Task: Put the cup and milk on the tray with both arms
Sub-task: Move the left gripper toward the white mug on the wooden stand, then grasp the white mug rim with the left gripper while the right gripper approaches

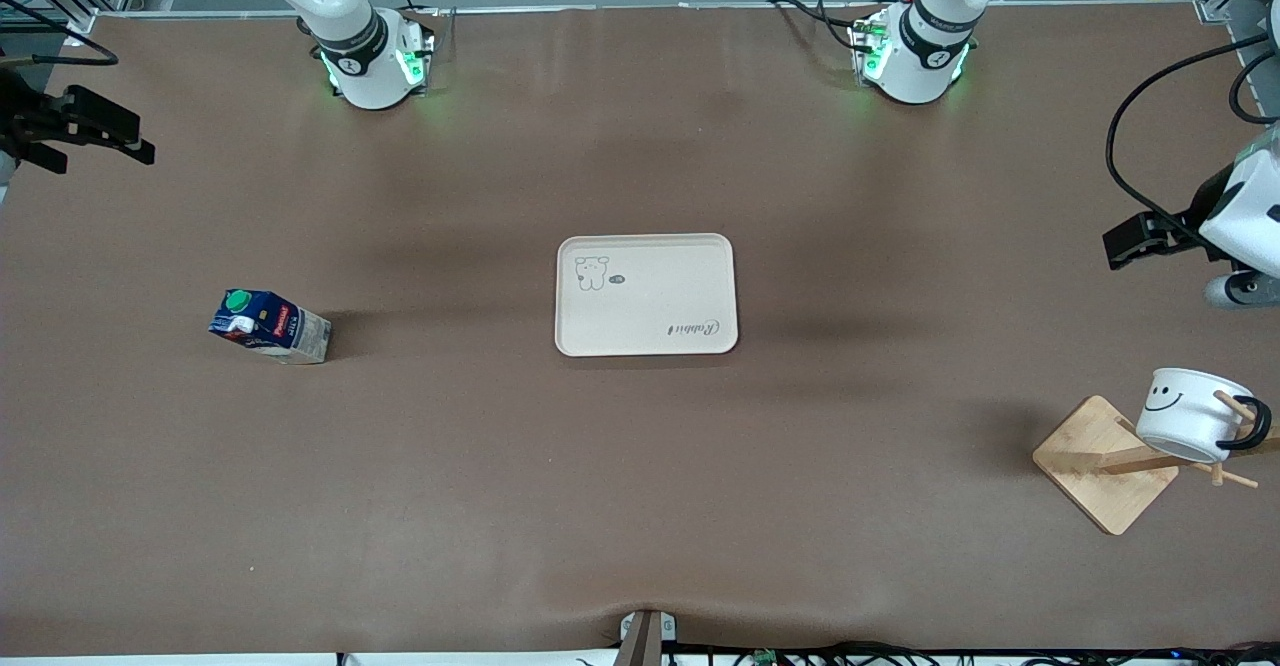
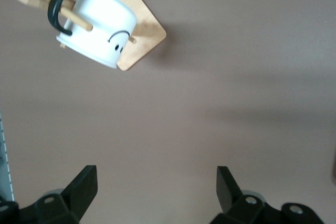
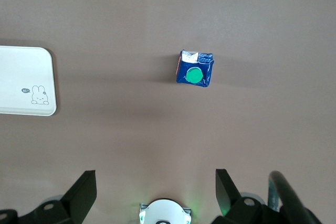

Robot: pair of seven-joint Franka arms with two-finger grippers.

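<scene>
Tabletop covered in plain brown (image 1: 640, 506), with nothing yet moved: the cream tray (image 1: 646, 294) lies flat and bare in the middle, well apart from both things meant for it. The milk (image 1: 268, 325) stands upright toward the right arm's end of the table, green cap on top, a little nearer the front camera than the tray. The cup (image 1: 1192, 415) hangs tilted by its black handle on a peg of a wooden rack (image 1: 1105, 461) toward the left arm's end, near the table's edge and nearer the front camera than the tray. The right gripper (image 1: 85, 131) hangs high at the table's edge, its fingers (image 3: 84, 190) spread apart and holding nothing, the carton in plain sight below its wrist camera. The left gripper (image 1: 1150, 236) hovers high at the other edge, fingers (image 2: 86, 184) likewise apart and holding nothing. This looks like the very start, the approach step. Next, each arm likely needs to descend: the right to close on the carton's sides, the left to lift the cup off its peg without tipping the rack. Open brown surface surrounds the tray on every side, so both paths inward look unobstructed; the rack's closeness to the edge leaves less room there.
</scene>
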